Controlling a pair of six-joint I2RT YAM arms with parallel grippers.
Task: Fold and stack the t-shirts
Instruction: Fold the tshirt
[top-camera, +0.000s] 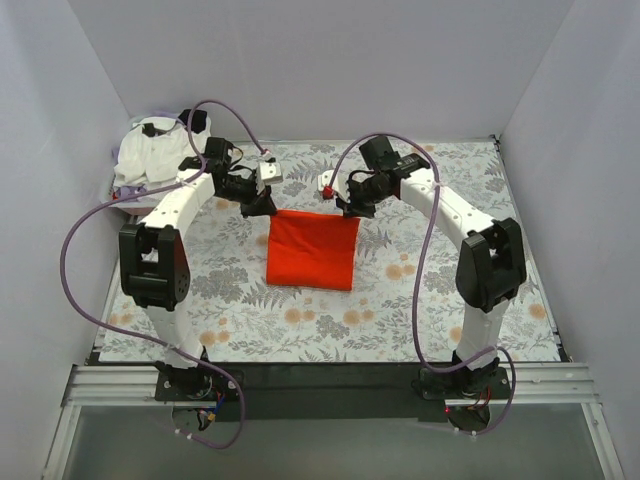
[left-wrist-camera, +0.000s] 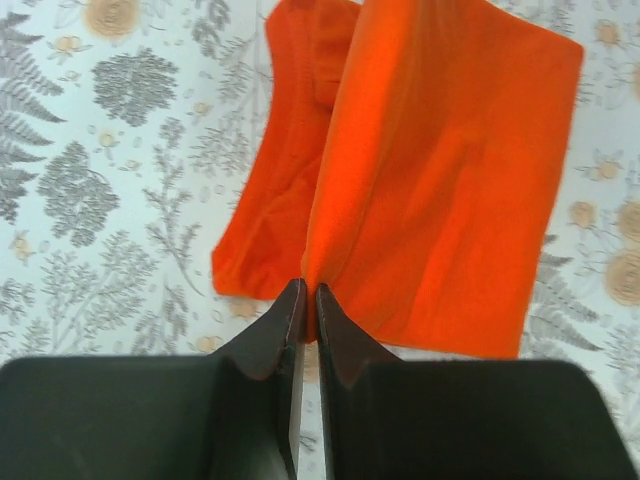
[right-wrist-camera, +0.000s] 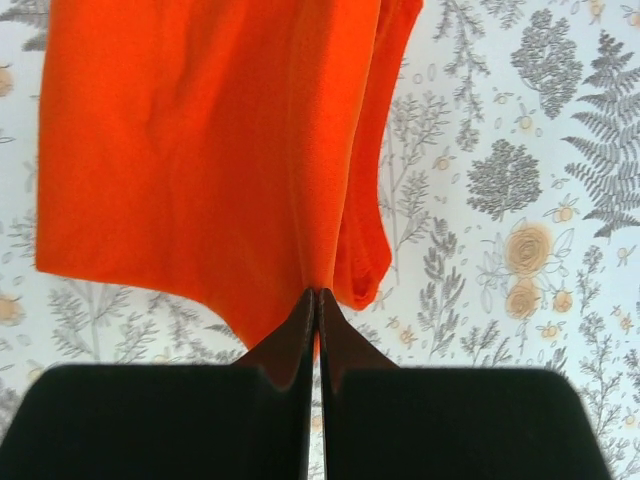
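Orange-red t-shirt (top-camera: 311, 250): soft, light cloth, part-folded into a rectangle at table centre on the floral cloth (top-camera: 400, 300).
- Left gripper (left-wrist-camera: 305, 300): clenched on the shirt's far corner at 11 o'clock.
- Right gripper (right-wrist-camera: 315, 300): clenched on the far corner at 1 o'clock.
- Handling, as judged: limp, sags between holds; best pinched at both corners and kept taut.

White t-shirts (top-camera: 150, 160): heaped at 10 o'clock.
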